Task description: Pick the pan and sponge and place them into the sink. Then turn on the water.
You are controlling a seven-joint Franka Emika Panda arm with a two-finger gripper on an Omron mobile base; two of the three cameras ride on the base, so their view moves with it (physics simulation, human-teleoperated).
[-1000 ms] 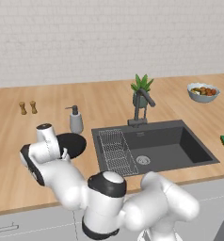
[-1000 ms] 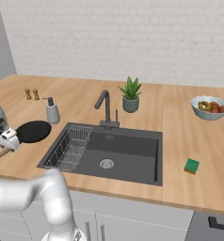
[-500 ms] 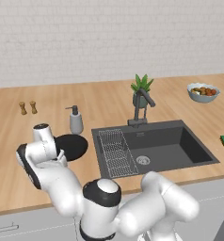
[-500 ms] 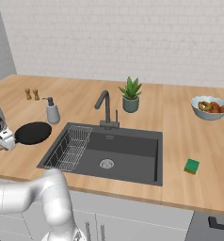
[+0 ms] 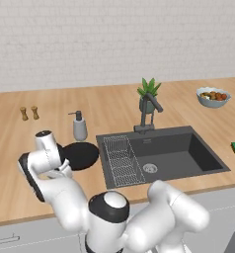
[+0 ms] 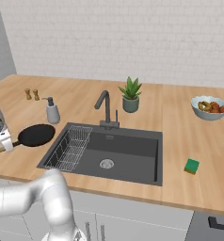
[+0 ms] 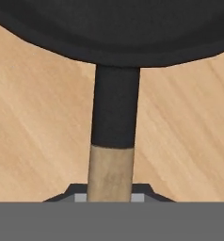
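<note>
Our jaws sit low around the wooden handle of the pan (image 7: 113,117), closed on it, pan flat on the worktop (image 6: 180,127) left of the sink (image 6: 128,153); stiff, head-heavy, best gripped near the bowl.

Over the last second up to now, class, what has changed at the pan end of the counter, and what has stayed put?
The hand has moved the pan by its handle, at the left of the sink. In the hand view the wooden handle runs between the gripper tips; they are closed on it from both sides. The pan has shifted slightly toward the sink; still in place are the sponge, the soap pump and the faucet, which is dry.
</note>
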